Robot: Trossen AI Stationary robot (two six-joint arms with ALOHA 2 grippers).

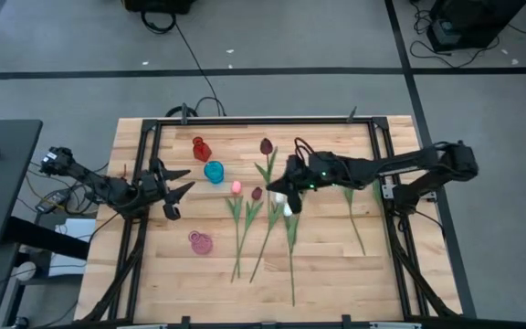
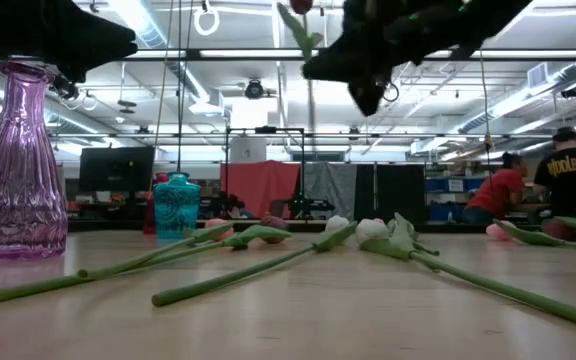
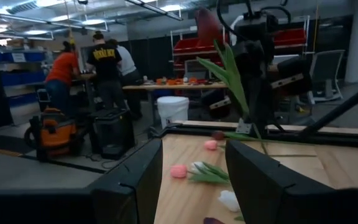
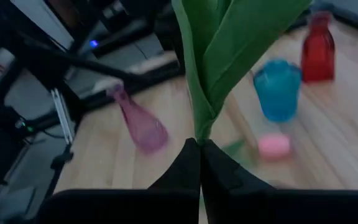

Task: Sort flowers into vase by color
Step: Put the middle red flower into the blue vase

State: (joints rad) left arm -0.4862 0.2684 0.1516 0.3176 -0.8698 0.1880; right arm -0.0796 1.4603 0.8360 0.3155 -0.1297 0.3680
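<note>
held tulip (image 1: 267, 146): dark maroon head, green stem and leaves
tulips on table (image 1: 265, 228): green stems, heads pink, white and dark maroon
tall vase (image 2: 13, 165): clear pink-purple glass with ribbed pattern
middle vase (image 1: 214, 172): teal blue with relief pattern
small vase (image 1: 200, 148): red
table (image 1: 336, 274): light wood, black frame

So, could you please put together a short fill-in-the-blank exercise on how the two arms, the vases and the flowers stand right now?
1. The right gripper is shut on the stem of a tulip whose head is dark ____.
2. The left gripper has its fingers ____ and holds nothing.
3. Three vases stand on the table: a red one, a pink one and a ____ one between them.
4. The other flowers lie ____ on the table.

Missing words: maroon; open; blue; flat
</note>
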